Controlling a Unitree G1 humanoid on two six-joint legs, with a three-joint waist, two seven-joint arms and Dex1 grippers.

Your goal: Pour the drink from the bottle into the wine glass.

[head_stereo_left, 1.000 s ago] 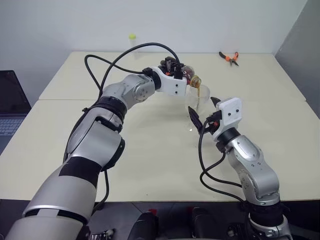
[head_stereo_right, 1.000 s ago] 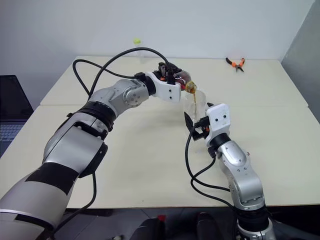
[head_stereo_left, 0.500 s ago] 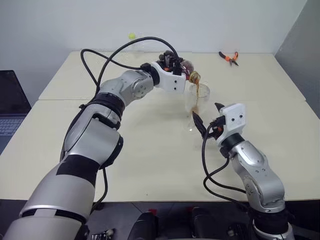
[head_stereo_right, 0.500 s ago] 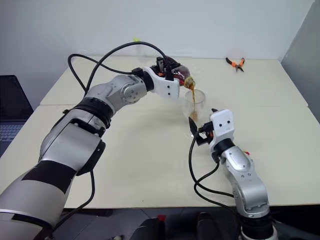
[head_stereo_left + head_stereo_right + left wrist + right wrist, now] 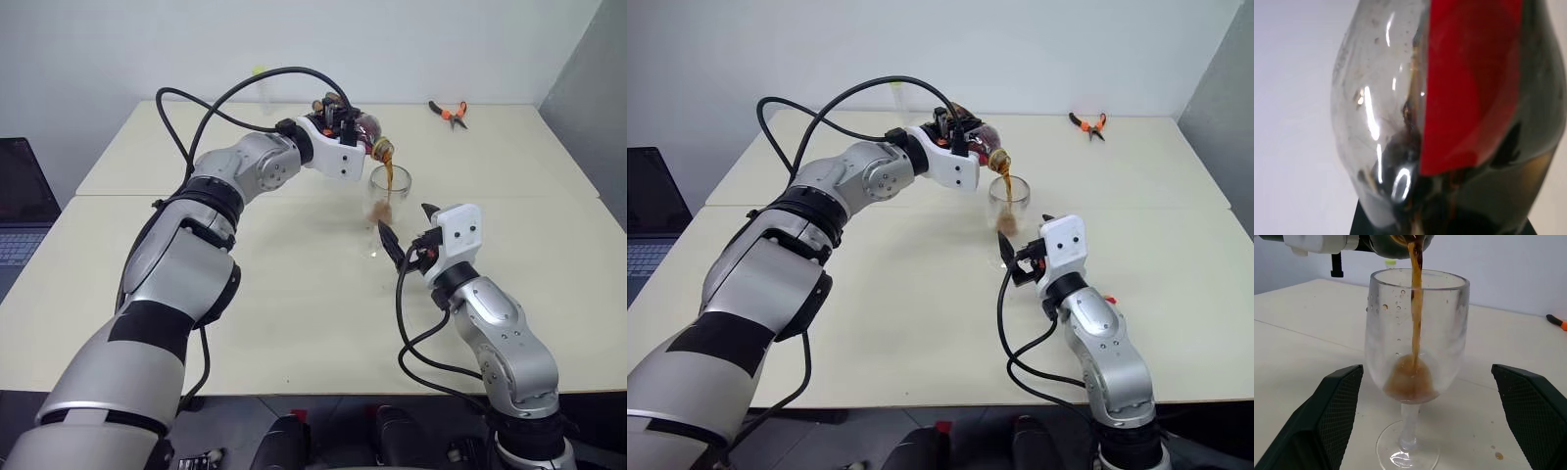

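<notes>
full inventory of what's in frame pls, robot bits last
bottle: 1, clear with red label, tipped over the glass, held in the left hand
drink: dark brown, streaming from the bottle, a little pooled in the bowl
wine glass: 1, clear, upright on the table, between the right hand's fingers, untouched
pliers: 1, orange and black, far right of the table
tube: 1, clear with yellow-green top, far edge
laptop: 1, dark, left edge
table: cream
left hand: shut on the bottle
right hand: open, level with the glass bowl
</notes>
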